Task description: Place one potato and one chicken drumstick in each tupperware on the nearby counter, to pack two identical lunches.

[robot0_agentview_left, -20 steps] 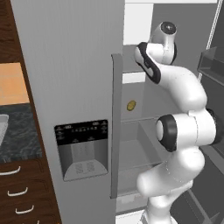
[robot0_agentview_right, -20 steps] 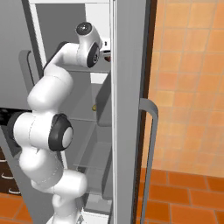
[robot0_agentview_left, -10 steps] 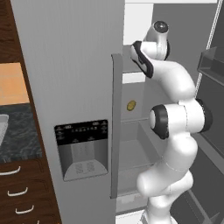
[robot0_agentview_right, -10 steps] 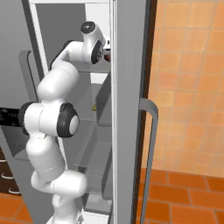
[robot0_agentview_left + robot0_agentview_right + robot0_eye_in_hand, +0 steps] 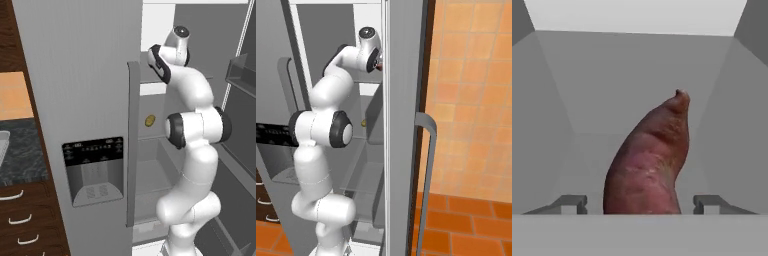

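In the hand view my gripper (image 5: 640, 202) stands open inside a grey fridge compartment. A reddish-brown tapered piece of food (image 5: 649, 160) lies between the fingertips (image 5: 574, 202), with a small gap on each side. It is neither bright orange nor yellowish. The chicken drumstick is in view between the fingertips. A small yellowish lump, the potato (image 5: 149, 120) by its look, sits on a lower fridge shelf and also shows as the potato (image 5: 363, 122) from the right. The dark speckled counter (image 5: 20, 157) lies far left, with a pale tray corner, perhaps a tupperware (image 5: 3, 145), cut off at the edge.
My arm reaches up into the top shelf of the open fridge (image 5: 150, 165). The shut left door with its dispenser (image 5: 94, 170) and long handle (image 5: 132, 145) stands close to the arm. The open right door (image 5: 406, 125) hems in the other side. Brown drawers (image 5: 20, 225) sit under the counter.
The arm has drawn itself more upright, its elbow swinging in towards the fridge, and the hand has pushed deeper onto the top shelf.
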You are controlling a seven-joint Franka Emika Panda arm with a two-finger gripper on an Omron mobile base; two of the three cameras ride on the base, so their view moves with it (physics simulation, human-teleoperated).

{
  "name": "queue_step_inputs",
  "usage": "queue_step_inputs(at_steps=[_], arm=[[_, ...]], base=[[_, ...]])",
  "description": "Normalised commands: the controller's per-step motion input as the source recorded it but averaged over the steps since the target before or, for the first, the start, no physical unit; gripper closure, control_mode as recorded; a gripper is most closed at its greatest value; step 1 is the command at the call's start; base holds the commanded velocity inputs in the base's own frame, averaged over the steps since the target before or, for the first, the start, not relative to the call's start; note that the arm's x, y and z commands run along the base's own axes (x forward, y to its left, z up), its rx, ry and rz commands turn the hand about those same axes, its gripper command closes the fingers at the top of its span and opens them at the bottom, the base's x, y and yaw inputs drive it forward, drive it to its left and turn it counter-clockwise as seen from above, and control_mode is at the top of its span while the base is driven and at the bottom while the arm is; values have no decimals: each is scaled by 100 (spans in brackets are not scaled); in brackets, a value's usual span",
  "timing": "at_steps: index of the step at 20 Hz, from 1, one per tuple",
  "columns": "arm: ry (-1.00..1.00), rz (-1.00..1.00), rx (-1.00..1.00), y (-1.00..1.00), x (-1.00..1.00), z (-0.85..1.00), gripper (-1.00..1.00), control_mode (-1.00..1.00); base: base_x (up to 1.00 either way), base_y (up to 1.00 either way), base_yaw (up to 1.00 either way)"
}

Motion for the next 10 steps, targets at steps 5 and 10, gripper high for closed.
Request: queue_step_inputs(at_steps=[5,10], arm=[[9,9,1,24,2,-98,100,-100],[0,11,1,-2,-9,-34,100,-100]], base=[[0,0,0],[0,0,0]])
